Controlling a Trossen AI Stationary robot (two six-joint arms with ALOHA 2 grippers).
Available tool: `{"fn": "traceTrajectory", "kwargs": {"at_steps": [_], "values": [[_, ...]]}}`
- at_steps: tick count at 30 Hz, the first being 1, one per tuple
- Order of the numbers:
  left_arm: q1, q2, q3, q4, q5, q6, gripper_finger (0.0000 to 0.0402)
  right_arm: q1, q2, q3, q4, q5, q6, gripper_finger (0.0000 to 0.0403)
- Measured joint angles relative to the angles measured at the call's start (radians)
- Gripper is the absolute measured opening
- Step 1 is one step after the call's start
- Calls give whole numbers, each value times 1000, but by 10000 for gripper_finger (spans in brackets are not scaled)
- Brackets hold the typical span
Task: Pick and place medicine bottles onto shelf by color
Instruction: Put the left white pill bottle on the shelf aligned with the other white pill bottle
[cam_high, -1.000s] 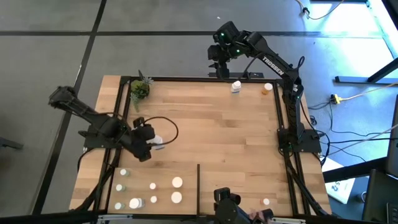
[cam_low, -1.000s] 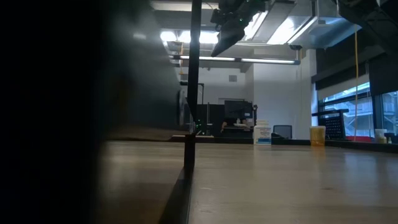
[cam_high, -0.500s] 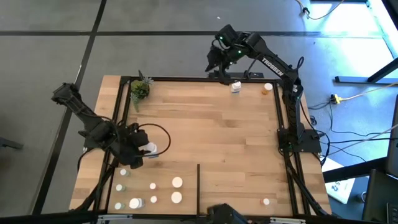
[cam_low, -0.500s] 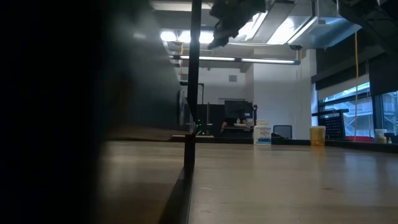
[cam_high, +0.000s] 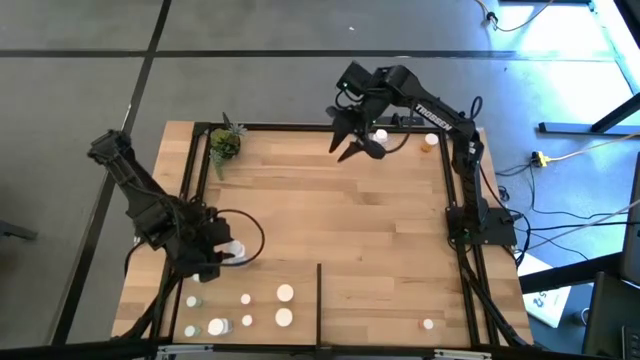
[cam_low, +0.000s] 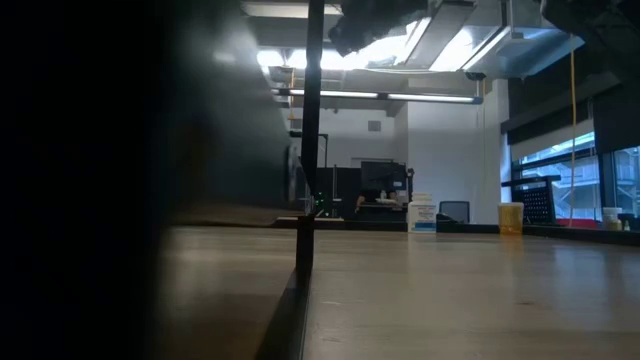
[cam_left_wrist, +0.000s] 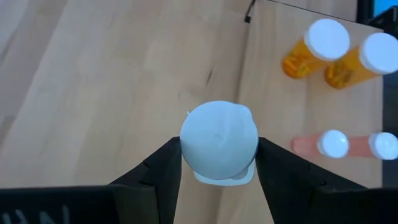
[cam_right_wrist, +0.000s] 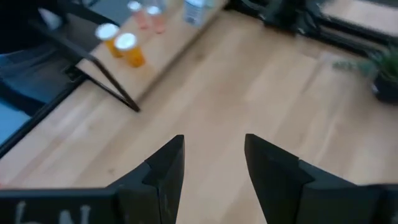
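My left gripper (cam_high: 228, 251) hangs over the table's (cam_high: 330, 210) near left part, shut on a white medicine bottle (cam_left_wrist: 219, 138). Several white-capped bottles (cam_high: 246, 298) stand on the wood between it and the near edge. In the left wrist view two orange bottles (cam_left_wrist: 314, 50) and two pink ones (cam_left_wrist: 323, 144) show among them. My right gripper (cam_high: 358, 150) hovers open over the far edge, nothing between its fingers (cam_right_wrist: 165, 168). Close by it stand a white bottle (cam_high: 380, 135) and an orange bottle (cam_high: 430, 142). My left gripper pinches the white bottle between its two fingers (cam_left_wrist: 163, 167), one on each side of the body just below the white cap (cam_left_wrist: 219, 138). The fingers slant down from the table's left side. The bottle sits cap up and appears clear of the wood.
A small green potted plant (cam_high: 225, 143) stands in the far left corner. A thin black divider strip (cam_high: 319, 300) runs in from the near edge. One lone bottle (cam_high: 428, 323) stands at the near right. Black metal bars (cam_high: 455, 200) frame the wood.
My left gripper has carried the white bottle toward the table's near left corner, closer to the standing bottles. My right gripper has swung from beyond the far edge in over the wood, toward the near edge, turning and tipping as it came. Both gaps look unchanged.
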Motion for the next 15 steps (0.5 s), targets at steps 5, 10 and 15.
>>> {"fn": "traceTrajectory", "kwargs": {"at_steps": [5,10,15], "values": [[-34,0,0,3,0,-19,177,28,0,0,0,-35,-15,170],[-50,0,0,3,0,-19,177,32,0,0,6,-35,-33,170],[-50,0,0,2,0,-13,177,32,0,0,23,9,-32,170]]}}
